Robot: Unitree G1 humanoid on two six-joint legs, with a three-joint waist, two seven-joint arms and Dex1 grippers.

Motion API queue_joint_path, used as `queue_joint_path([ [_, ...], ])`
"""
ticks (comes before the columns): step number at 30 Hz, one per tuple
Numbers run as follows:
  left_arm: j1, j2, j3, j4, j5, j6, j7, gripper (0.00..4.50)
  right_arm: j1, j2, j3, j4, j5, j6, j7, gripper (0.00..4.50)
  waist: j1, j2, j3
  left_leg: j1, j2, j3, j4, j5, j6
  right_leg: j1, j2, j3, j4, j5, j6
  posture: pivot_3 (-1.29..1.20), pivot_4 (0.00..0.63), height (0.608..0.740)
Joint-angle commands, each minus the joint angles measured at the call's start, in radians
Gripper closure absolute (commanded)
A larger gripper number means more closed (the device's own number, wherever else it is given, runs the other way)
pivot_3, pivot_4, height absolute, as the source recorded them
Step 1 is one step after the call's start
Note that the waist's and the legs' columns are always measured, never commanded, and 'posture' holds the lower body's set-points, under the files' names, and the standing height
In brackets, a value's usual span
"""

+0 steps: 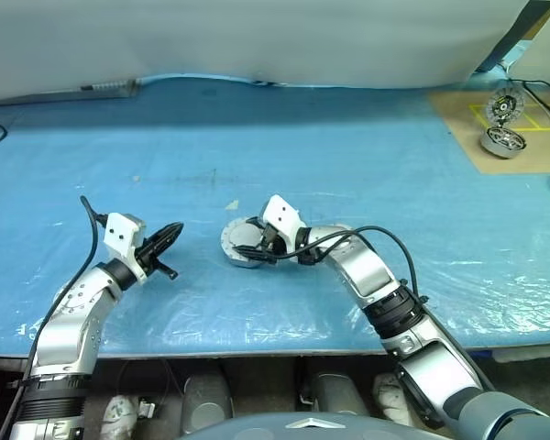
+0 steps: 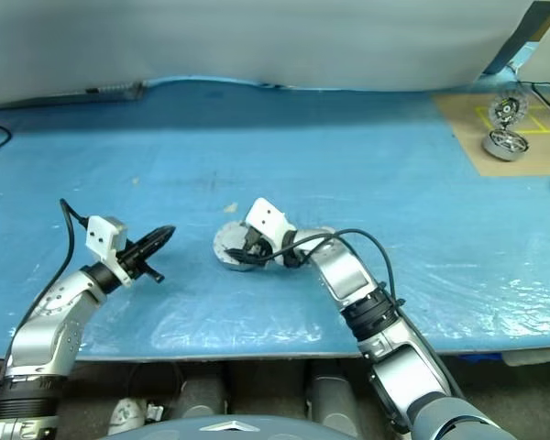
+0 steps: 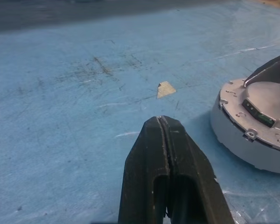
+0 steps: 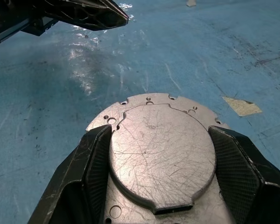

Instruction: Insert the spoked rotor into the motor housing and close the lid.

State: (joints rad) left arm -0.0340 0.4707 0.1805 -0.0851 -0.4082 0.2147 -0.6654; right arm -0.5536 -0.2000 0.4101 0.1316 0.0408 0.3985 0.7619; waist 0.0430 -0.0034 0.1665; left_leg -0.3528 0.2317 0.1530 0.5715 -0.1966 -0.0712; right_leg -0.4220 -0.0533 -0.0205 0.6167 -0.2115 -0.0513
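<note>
While the right claw (image 1: 248, 247) sits spread wide around a round grey metal assembly in the middle of the blue table (image 1: 348, 165), its two black fingers (image 4: 91, 158) press against opposite sides of the raised plain-grey lid (image 4: 161, 158), which lies flat on the motor housing (image 3: 252, 135). That housing rests on the table, its pale side wall and a rim dotted with small holes showing around the lid. Whether the spoked rotor is inside I cannot tell, since the lid covers the top. Over on the left, the left claw (image 1: 170, 234) is pinched completely closed on nothing, its tips pointing toward the housing but well apart from it, hanging well above the blue surface. A small tan scrap (image 3: 165, 89) lies on the table between them, a little farther back. Away at the far right corner, two more round metal parts (image 1: 504, 124) sit on a brown board (image 1: 467, 137), near a black cable (image 1: 545, 101).
</note>
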Motion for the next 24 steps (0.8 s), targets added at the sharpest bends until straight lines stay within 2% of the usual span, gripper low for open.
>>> queue_joint_path([
  [1, -0.006, -0.003, -0.006, -0.058, 0.000, 0.007, 0.012, 4.50, 0.011, -0.018, 0.023, 0.047, -0.048, -0.037, -0.012, 1.55, 0.000, 0.000, 0.000, 0.000, 0.000, 0.000, 0.000, 0.000, 0.000, 0.000, 0.000, 0.000, 0.000, 0.000, 0.000, 0.00, 0.150, 0.740],
  [10, -0.033, -0.016, -0.020, -0.061, -0.010, 0.018, 0.008, 4.50, -0.002, -0.078, 0.046, 0.080, -0.072, -0.029, 0.042, 1.55, 0.006, 0.000, 0.000, 0.002, -0.003, 0.000, 0.000, 0.000, 0.000, 0.002, -0.003, 0.001, 0.001, 0.000, 0.000, 0.00, 0.150, 0.740],
  [16, -0.084, -0.055, -0.013, -0.067, -0.036, 0.070, 0.055, 4.50, 0.010, -0.060, 0.027, 0.086, -0.044, 0.008, 0.049, 1.55, 0.009, 0.000, 0.000, 0.002, -0.004, 0.000, 0.000, 0.000, 0.000, 0.002, -0.003, 0.001, 0.001, 0.000, 0.001, 0.00, 0.150, 0.740],
  [18, -0.103, -0.056, -0.018, -0.092, -0.050, 0.158, 0.094, 4.50, 0.015, -0.054, 0.025, 0.085, -0.044, 0.014, 0.044, 1.55, 0.009, 0.000, 0.000, 0.002, -0.004, 0.000, 0.000, 0.000, 0.000, 0.002, -0.003, 0.001, 0.001, -0.001, 0.001, 0.00, 0.150, 0.740],
  [22, -0.169, -0.039, 0.008, -0.130, -0.230, 0.529, 0.156, 4.50, 0.022, -0.041, 0.018, 0.076, -0.043, 0.030, 0.036, 1.55, 0.008, 0.000, 0.000, 0.002, -0.004, 0.000, 0.000, 0.000, 0.000, 0.002, -0.003, 0.001, 0.001, -0.001, 0.001, 0.00, 0.150, 0.740],
  [24, -0.189, -0.053, 0.039, -0.146, -0.329, 0.639, 0.173, 4.50, 0.022, -0.038, 0.016, 0.075, -0.043, 0.034, 0.033, 1.55, 0.007, 0.000, -0.001, 0.002, -0.005, 0.000, 0.000, 0.000, 0.000, 0.002, -0.003, 0.002, 0.001, -0.001, 0.001, 0.00, 0.150, 0.740],
])
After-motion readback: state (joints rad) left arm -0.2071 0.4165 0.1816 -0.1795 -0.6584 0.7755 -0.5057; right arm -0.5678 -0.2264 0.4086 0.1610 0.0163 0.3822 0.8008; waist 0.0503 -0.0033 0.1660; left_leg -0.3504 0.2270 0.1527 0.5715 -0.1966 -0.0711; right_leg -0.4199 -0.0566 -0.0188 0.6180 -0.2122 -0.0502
